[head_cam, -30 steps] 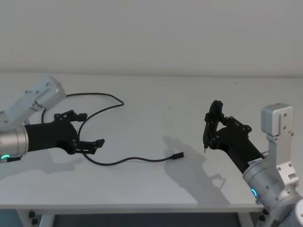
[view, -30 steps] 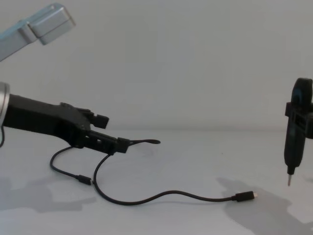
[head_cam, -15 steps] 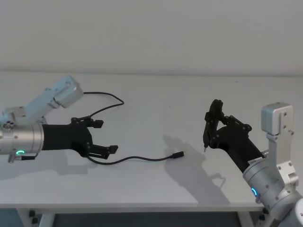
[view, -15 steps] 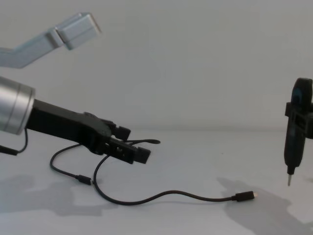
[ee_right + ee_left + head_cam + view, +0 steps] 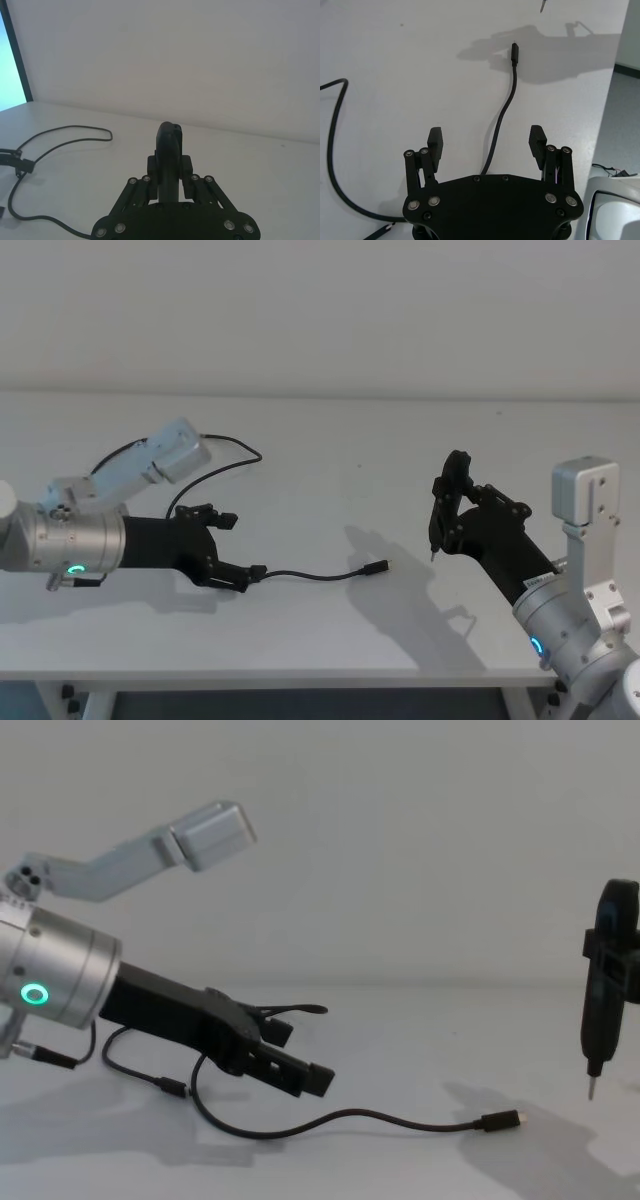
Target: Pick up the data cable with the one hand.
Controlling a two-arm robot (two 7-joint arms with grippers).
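The data cable lies slack on the white table, a thin black cord with a small plug at its near end. My left gripper, on a silver cylinder with a green ring, hovers low over the cord's middle stretch. It is open; in the left wrist view the cable runs on the table between the spread fingers of the left gripper, held by nothing. My right gripper stays raised at the right, shut on a slim black tool with a metal tip.
The cable's far part loops toward the back left, and its other plug lies under my left arm. The table's front edge is close. A pale wall stands behind the table.
My left gripper has moved right and down, from beside the cable's loop to over its middle stretch, staying open. The cable and the right arm have not moved.
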